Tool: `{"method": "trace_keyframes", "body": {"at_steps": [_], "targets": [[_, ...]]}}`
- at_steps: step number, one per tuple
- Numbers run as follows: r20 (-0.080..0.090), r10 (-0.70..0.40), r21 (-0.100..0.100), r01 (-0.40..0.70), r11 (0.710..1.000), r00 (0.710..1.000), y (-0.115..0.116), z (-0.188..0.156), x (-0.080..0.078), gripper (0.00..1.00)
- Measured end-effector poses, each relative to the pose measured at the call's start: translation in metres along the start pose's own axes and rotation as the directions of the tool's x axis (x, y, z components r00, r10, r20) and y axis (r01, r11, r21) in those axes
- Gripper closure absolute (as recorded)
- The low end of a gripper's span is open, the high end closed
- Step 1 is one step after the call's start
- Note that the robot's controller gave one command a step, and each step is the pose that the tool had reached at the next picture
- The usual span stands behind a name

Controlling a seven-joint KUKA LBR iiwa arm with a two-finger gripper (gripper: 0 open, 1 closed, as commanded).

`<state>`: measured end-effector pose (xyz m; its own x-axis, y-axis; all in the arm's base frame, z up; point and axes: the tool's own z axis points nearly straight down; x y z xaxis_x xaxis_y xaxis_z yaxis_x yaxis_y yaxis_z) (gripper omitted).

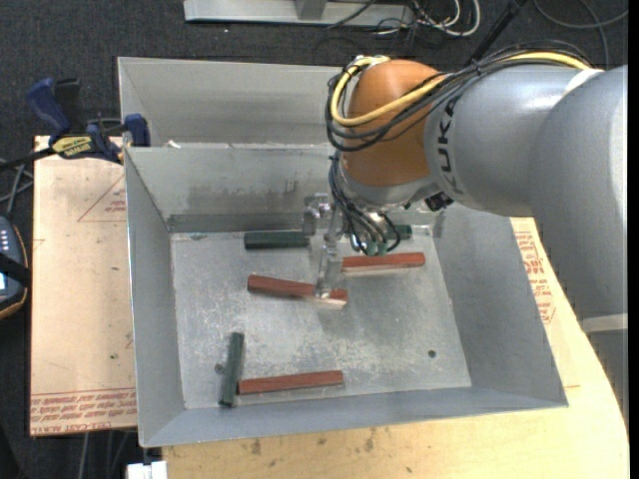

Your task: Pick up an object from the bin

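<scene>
My gripper (324, 283) reaches down in the middle of the bin. Its tip is at the right end of a red-brown flat bar (285, 287), which lies slanted on the bin floor and has a pale end under the tip. Whether the tip touches the bar I cannot tell. A second red-brown bar (387, 261) lies just to the right of the gripper. Just to the left, near the back wall, lies a dark green bar (277, 239).
Another dark green bar (232, 367) and a third red-brown bar (291, 382) lie near the bin's front left corner. The arm with its orange cover and cables hangs over the bin's back right part. A small green piece (400, 234) peeks out beneath it.
</scene>
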<state>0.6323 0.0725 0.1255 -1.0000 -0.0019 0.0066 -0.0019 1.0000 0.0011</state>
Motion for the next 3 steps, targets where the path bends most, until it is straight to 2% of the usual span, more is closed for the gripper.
{"method": "trace_keyframes", "body": {"at_steps": [1,2,3], "targets": [[0.008,0.001,-0.001,-0.001,1.0,1.0,0.0,-0.005,-0.002,0.0],[0.007,-0.021,-0.001,0.021,1.0,1.0,0.015,0.055,0.031,1.0],[0.007,-0.021,-0.001,0.021,1.0,1.0,0.014,0.055,0.031,1.0]]}}
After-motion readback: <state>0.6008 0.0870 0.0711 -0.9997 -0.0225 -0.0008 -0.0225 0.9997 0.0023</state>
